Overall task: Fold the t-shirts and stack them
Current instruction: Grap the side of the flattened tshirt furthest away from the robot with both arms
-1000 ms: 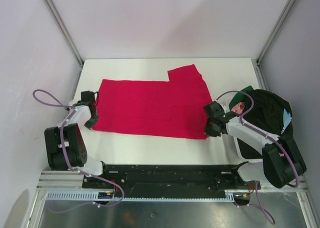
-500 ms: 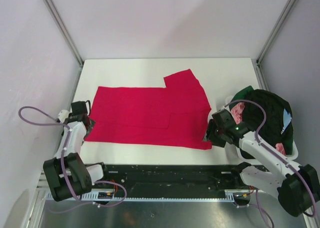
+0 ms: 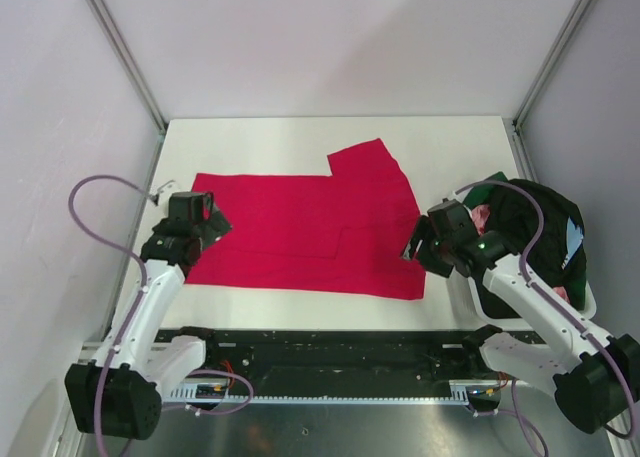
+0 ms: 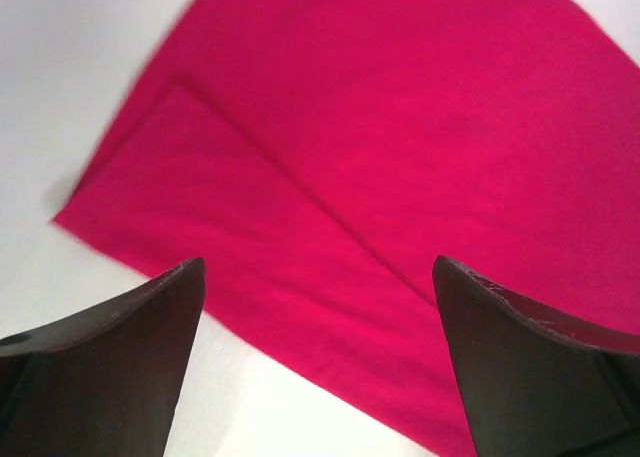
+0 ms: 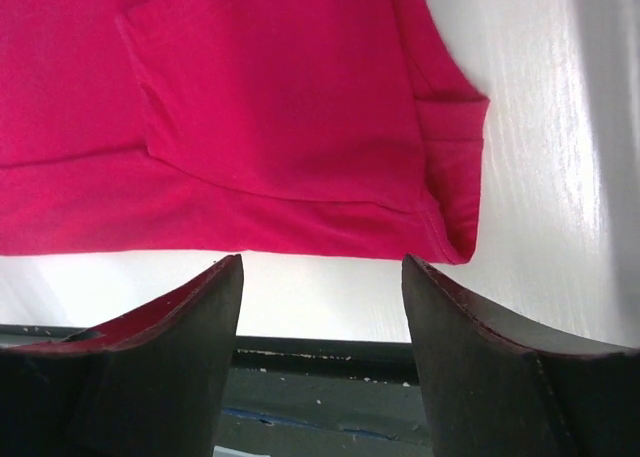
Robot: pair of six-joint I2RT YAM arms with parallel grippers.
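folding partly done: red t-shirt [image 3: 300,227] lies flat mid-table with one layer turned over; left gripper [image 3: 205,219] and right gripper [image 3: 416,249] hover spread and empty at its ends; other shirts [image 3: 535,222] sit unfolded in the white tub [image 3: 590,299].

Plain bright red t-shirt [image 3: 300,227], white table [image 3: 300,137], black t-shirt [image 3: 535,227], green t-shirt [image 3: 487,187]

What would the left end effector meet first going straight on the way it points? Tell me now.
Probably the red t-shirt: the left end effector, open and holding nothing, points down at the cloth lying flat on the table. How far off it is remains unclear.
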